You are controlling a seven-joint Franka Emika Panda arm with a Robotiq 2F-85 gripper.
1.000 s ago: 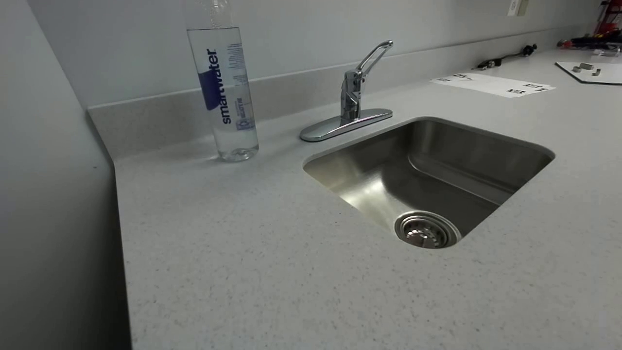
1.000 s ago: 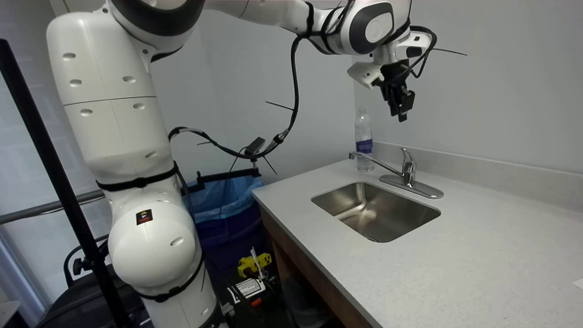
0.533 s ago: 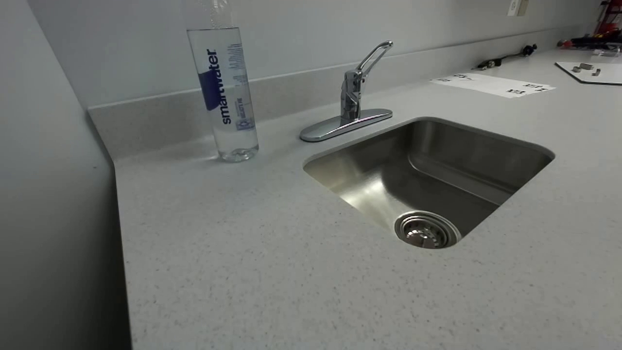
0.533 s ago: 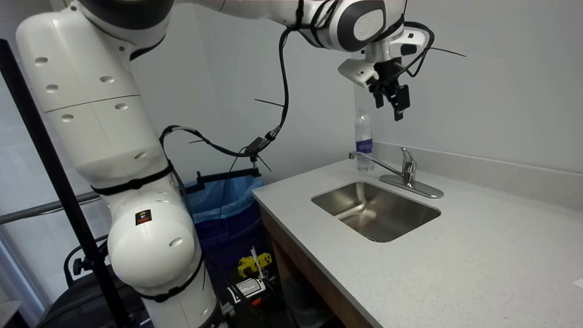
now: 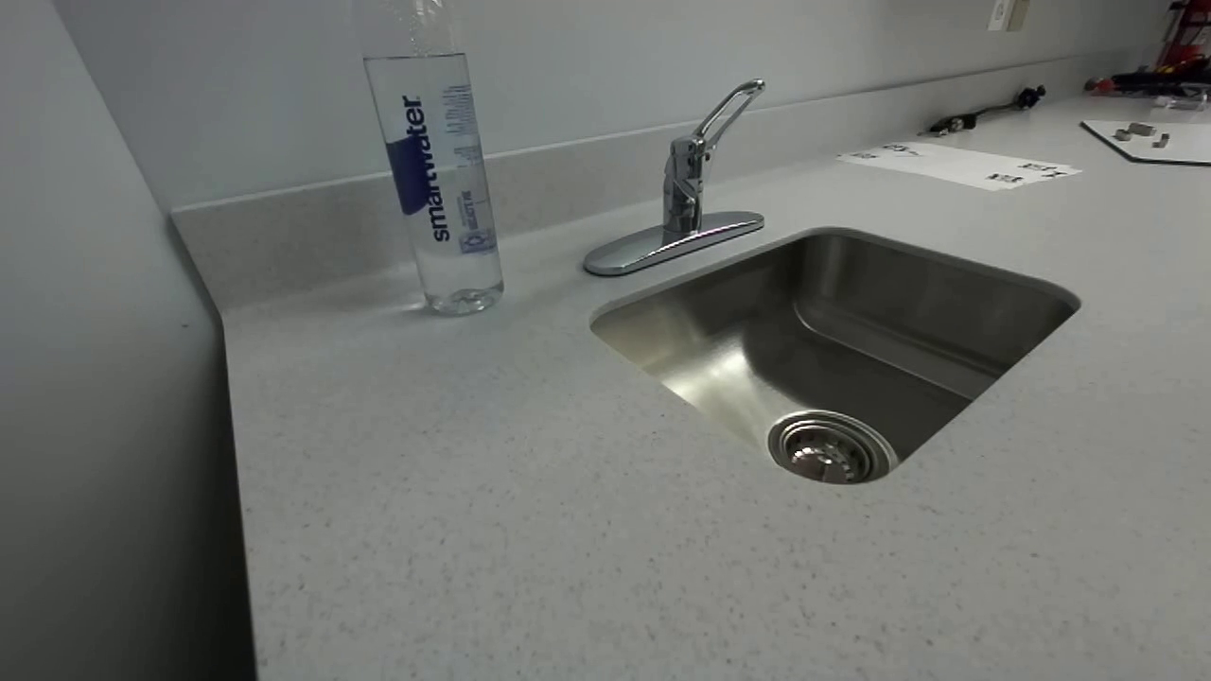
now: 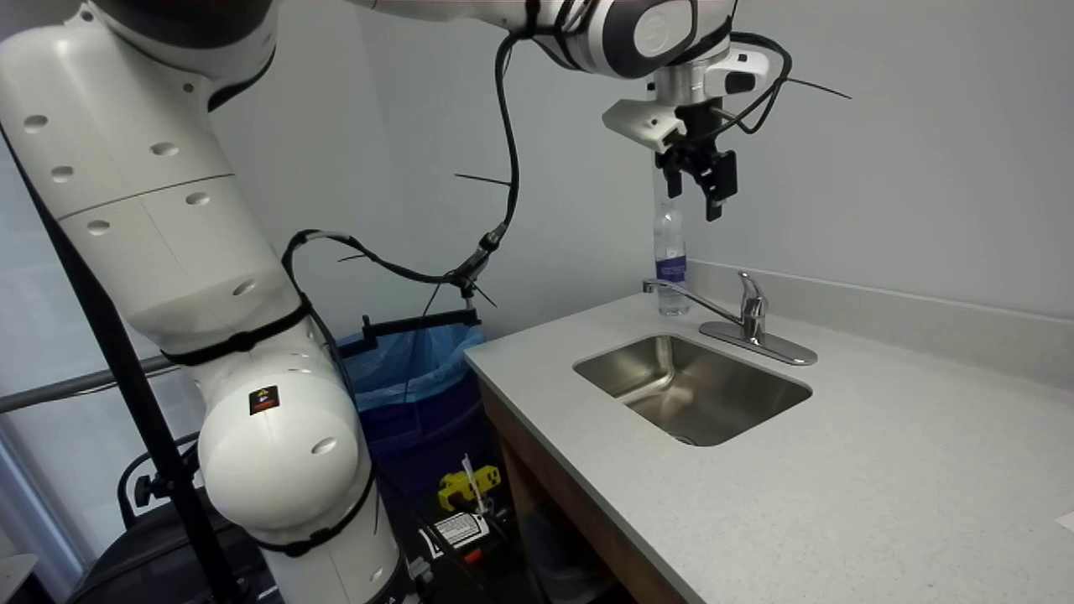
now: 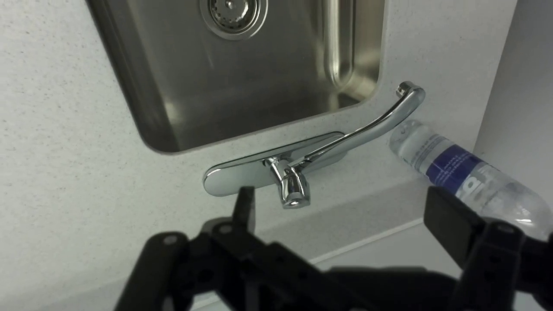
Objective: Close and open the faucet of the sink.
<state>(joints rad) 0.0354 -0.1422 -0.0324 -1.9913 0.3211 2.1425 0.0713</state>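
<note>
The chrome faucet (image 5: pixel 683 189) stands behind the sink (image 5: pixel 908 274), its lever handle (image 5: pixel 730 109) raised at a slant. In an exterior view the faucet (image 6: pixel 753 317) has its spout (image 6: pixel 692 295) swung along the counter, past the basin's corner. My gripper (image 6: pixel 695 201) hangs in the air well above the faucet, touching nothing. From the wrist, the gripper (image 7: pixel 341 196) shows widely parted fingers with only air between them. The faucet body (image 7: pixel 293 190) appears below, nearer the finger on that view's left. No water runs from the spout's end (image 7: pixel 404 88).
A tall clear water bottle (image 5: pixel 440 189) stands on the counter beside the spout's end, close to the wall corner. Behind the faucet runs a low backsplash (image 6: pixel 906 302). White sheets (image 5: pixel 960 165) lie farther along. A blue-lined bin (image 6: pixel 419 361) sits beside the counter's end.
My gripper has gone from about half open to wide apart. The arm has shifted left and slightly up in an exterior view. Faucet, sink and bottle look unchanged.
</note>
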